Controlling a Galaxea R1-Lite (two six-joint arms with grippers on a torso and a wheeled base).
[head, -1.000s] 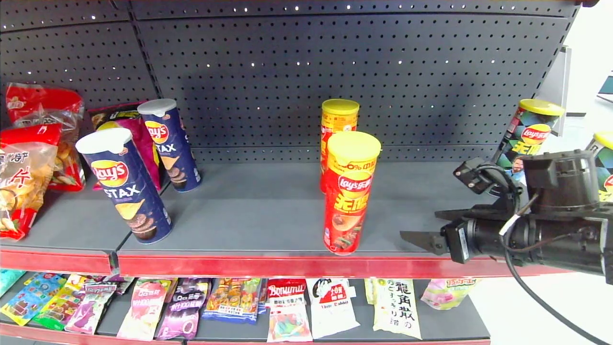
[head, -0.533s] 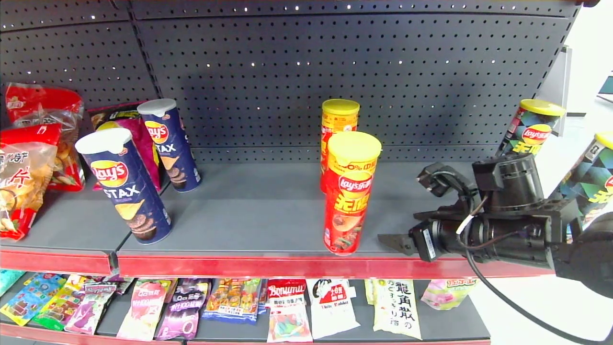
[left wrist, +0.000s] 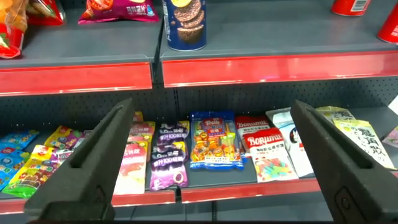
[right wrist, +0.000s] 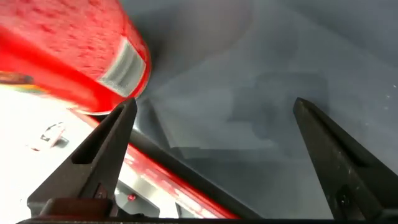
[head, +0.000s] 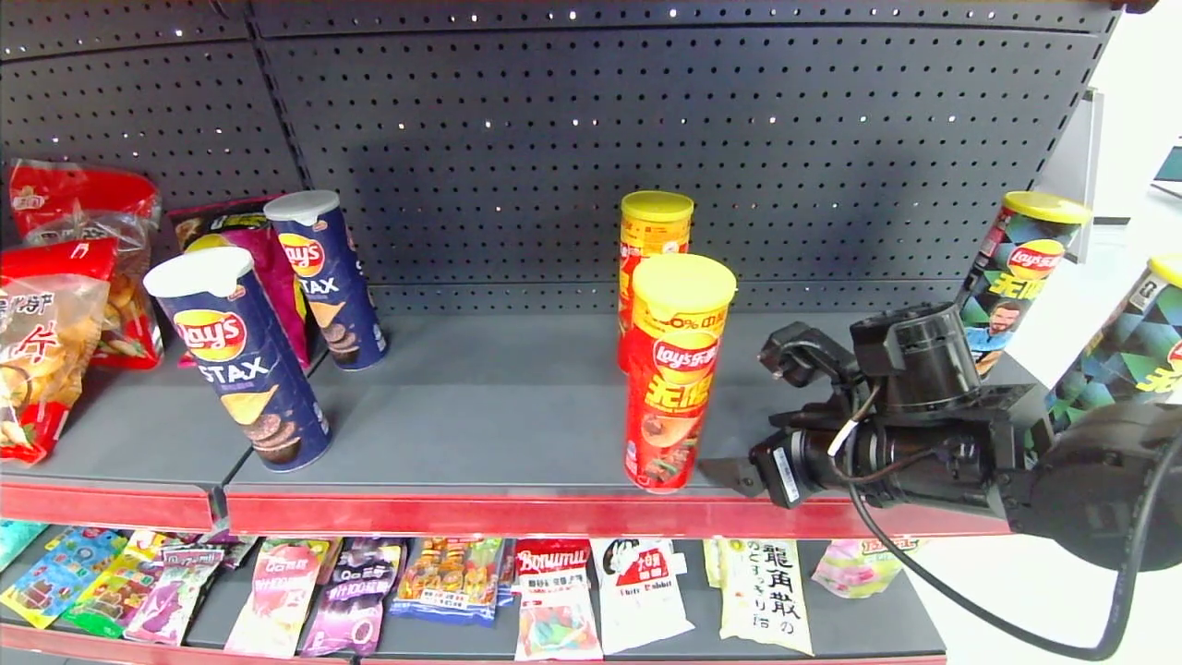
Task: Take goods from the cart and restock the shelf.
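My right claw [head: 739,448] sits low at the front of the shelf [head: 517,406], just to the right of the red can [head: 677,369] with the yellow lid. Its jaws are spread wide and hold nothing. Through the wrist camera I see grey shelf board and the red front lip in the gap. One finger lies right beside the can's bottom rim, so close that I cannot tell whether it touches. The other finger is well clear of the can, over open shelf. The can stands upright near the red front lip [head: 462,513], with a second yellow-lidded can [head: 654,235] upright directly behind it.

My left claw [left wrist: 211,106] is also spread wide and carries nothing. It hangs in front of the lower shelf [left wrist: 249,188], facing a row of candy packets [left wrist: 214,140] lying flat there, and it touches none of them.

Further left on the upper shelf stand two blue cans [head: 235,356], one near the lip and one behind it, with snack bags [head: 55,314] at the far left. At the far right, past my right arm, are two patterned cans [head: 1020,263] with yellow lids.
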